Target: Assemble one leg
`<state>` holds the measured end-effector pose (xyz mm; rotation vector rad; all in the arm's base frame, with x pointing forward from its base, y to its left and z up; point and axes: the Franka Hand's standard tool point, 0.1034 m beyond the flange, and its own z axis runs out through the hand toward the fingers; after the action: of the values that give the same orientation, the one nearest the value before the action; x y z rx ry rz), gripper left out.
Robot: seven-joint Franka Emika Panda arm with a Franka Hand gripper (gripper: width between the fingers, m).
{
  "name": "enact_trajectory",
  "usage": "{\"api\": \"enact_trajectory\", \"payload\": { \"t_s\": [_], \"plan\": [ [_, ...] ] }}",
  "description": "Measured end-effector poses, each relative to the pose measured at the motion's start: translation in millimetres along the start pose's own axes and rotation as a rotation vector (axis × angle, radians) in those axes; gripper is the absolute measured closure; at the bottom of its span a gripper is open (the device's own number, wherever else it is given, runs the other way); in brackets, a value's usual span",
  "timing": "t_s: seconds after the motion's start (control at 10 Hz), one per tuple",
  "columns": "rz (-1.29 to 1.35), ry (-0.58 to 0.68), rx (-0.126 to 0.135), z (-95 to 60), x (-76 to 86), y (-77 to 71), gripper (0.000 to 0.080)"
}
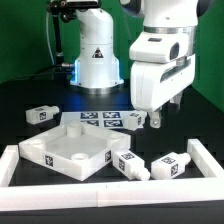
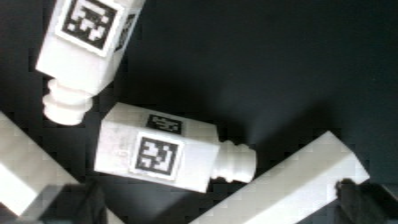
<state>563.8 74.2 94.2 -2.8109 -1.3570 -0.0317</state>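
Two white legs lie side by side on the black table at the front right, one (image 1: 130, 165) beside the tabletop and one (image 1: 170, 163) further to the exterior view's right. Both show in the wrist view, one close (image 2: 169, 150) and one further off (image 2: 80, 50), each with a tagged blocky end and a short screw tip. My gripper (image 1: 148, 118) hangs above the table behind them, open and empty; in the wrist view (image 2: 214, 215) its dark fingertips (image 2: 71, 205) stand wide apart. Another leg (image 1: 40, 115) lies at the left, and one (image 1: 136, 120) lies by the gripper.
The large white square tabletop (image 1: 50, 150) lies front left. The marker board (image 1: 100, 118) lies behind it, before the robot base (image 1: 97, 60). A low white wall (image 1: 100, 192) borders the front and both sides, and shows as a bar in the wrist view (image 2: 302, 180).
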Motion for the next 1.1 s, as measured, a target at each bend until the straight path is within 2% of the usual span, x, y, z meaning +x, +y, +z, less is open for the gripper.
{"api": "enact_trajectory", "payload": {
  "t_s": [0.5,0.7,0.8,0.9,1.1],
  "plan": [
    [0.004,-0.001,-0.001,-0.4,-4.0,4.0,0.0150],
    [0.080,-0.016,-0.018,-1.7,-36.9,41.3,0.0150],
    [0.099,-0.022,-0.024,6.9,-47.5,59.9,0.0150],
    [0.073,-0.007,-0.046,16.1,-57.3,72.8,0.0150],
    [0.083,-0.008,-0.046,17.0,-58.2,73.2,0.0150]
  ]
}}
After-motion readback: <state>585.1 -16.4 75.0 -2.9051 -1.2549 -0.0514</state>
